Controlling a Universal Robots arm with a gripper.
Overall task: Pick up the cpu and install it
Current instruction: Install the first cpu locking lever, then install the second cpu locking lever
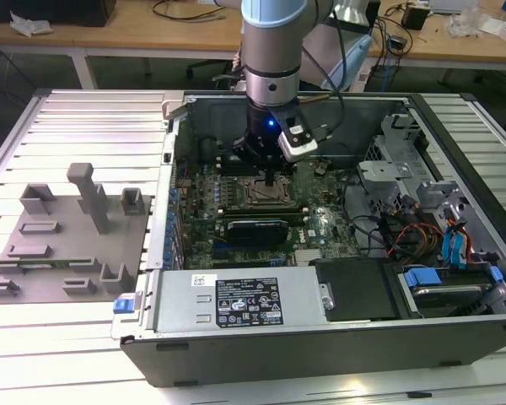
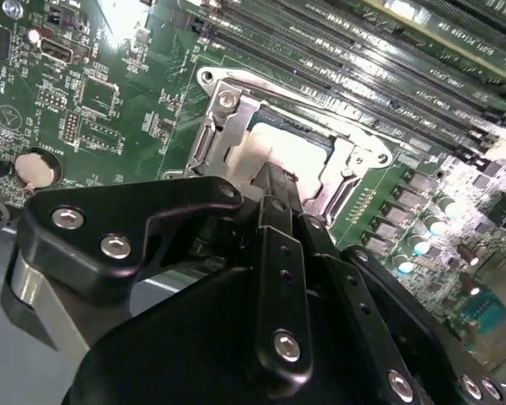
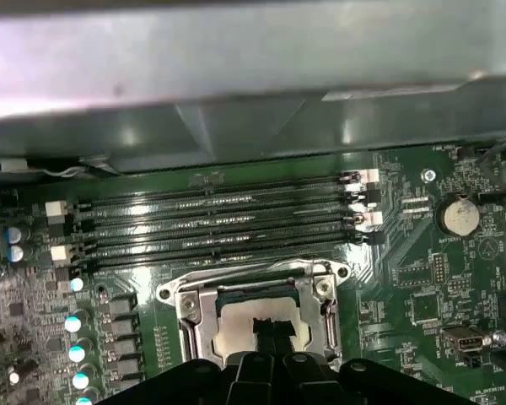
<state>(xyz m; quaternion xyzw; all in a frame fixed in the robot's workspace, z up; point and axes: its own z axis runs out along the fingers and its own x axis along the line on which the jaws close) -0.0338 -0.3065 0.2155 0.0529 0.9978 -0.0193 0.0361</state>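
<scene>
Here the case (image 1: 143, 333) lies open, its motherboard (image 1: 320, 221) inside. The cpu (image 2: 291, 156) sits in the socket (image 3: 185, 314), within the metal frame. The gripper (image 2: 274, 181) touches its lid, fingers pressed together, pinching nothing.

1. An open computer case (image 1: 320, 337) lies across the frame's centre and right.
2. The arm (image 1: 270, 51) comes down from the top centre, its gripper (image 1: 271, 180) just above the socket (image 1: 266, 194) on the green motherboard (image 1: 320, 221).
3. A grey fixture (image 1: 63, 240) with upright blocks lies at the left.
</scene>
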